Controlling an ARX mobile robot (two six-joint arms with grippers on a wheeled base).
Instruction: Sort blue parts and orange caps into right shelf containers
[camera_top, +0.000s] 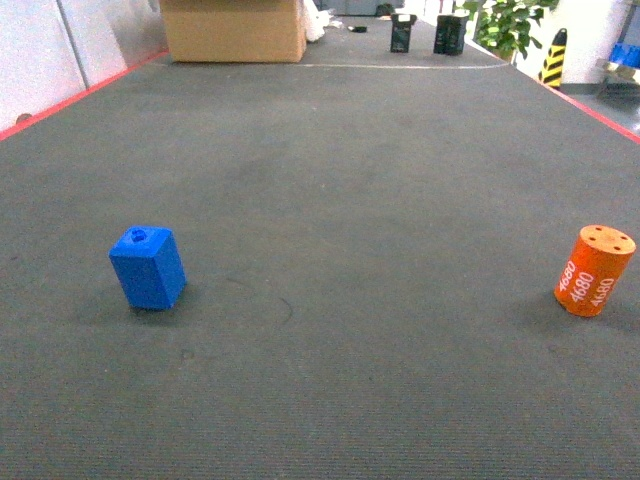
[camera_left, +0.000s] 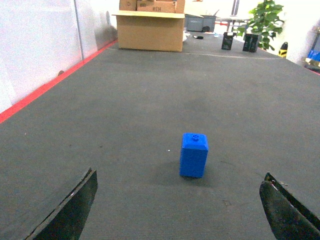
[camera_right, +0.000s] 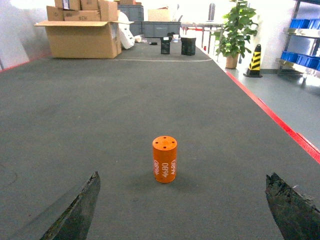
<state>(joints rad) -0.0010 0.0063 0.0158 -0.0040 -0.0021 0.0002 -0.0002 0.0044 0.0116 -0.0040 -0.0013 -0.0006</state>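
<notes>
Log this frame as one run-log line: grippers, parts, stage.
stage: pre-grasp | left gripper: open, facing blue block | right gripper: open, facing orange cap | both parts upright on grey table, untouched

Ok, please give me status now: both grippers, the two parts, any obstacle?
Left gripper open, blue part upright ahead. Right gripper open, orange cap upright ahead. Nothing between them.

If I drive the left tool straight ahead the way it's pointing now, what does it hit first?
Most likely the blue part. It stands upright on the grey mat, ahead of the open left tool, a little right of centre between its fingers. Nothing lies in between, though depth is hard to judge.
</notes>
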